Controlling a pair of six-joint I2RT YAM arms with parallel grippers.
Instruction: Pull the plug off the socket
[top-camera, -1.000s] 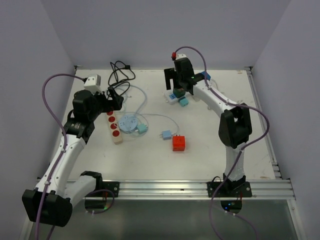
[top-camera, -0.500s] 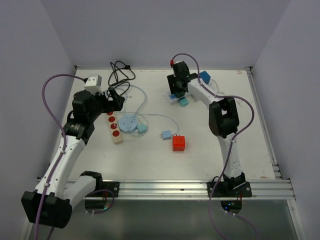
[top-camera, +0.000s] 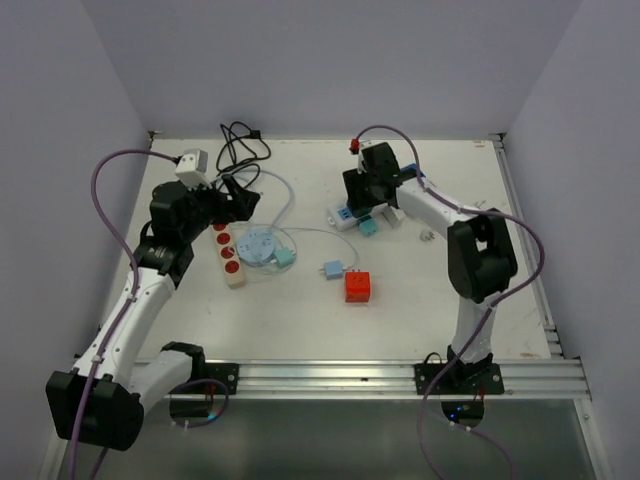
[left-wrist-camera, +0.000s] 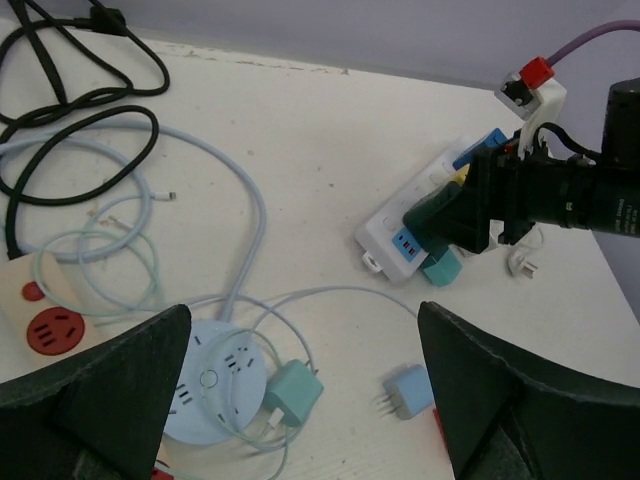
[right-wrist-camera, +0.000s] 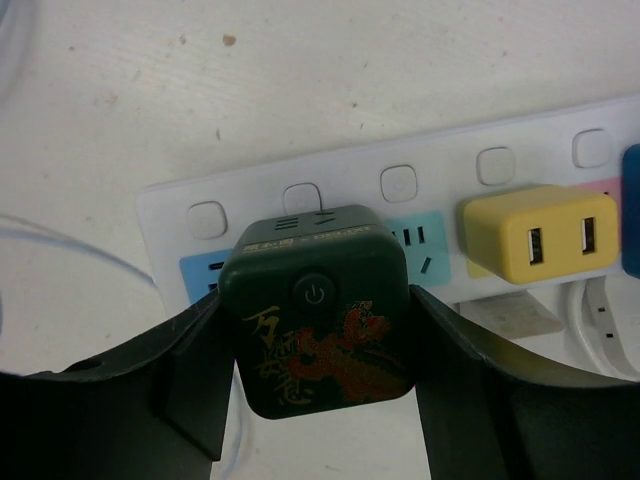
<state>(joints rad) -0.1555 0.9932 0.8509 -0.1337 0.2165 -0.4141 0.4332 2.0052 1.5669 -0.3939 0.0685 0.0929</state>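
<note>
Dark green and square, the plug (right-wrist-camera: 320, 350) sits between the fingers of the right pincer (right-wrist-camera: 322, 305). They lie flat against its two sides with no gap showing, so the pincer is clamped on it. The plug is seated in a socket of the white strip (right-wrist-camera: 340, 170), near the strip's end. Along the same strip, a yellow adapter (right-wrist-camera: 540, 235) fills a socket just beside the plug, and a blue one (right-wrist-camera: 632, 200) shows at the frame's edge beyond that. A teal plug (left-wrist-camera: 442, 268) lies on the bench (top-camera: 300, 320), touching the strip's side.

Well apart, the left pincer (left-wrist-camera: 305, 310) hangs with its fingers spread wide and nothing between them. It is above a round pale-blue hub (left-wrist-camera: 215, 380) with a teal charger (left-wrist-camera: 292, 392) lying loose beside it. Near it lie a small blue plug (left-wrist-camera: 405, 392), pale cables and a coiled black cable (left-wrist-camera: 70, 110).

The right wrist view alone shows the plug's face: a power symbol, gold script and a red dragon. From above the right pincer hides the plug, but that view alone shows a red cube (top-camera: 358, 287) and the full length of a cream strip with red sockets (top-camera: 228, 255). The left wrist view shows the clamped plug side-on.
</note>
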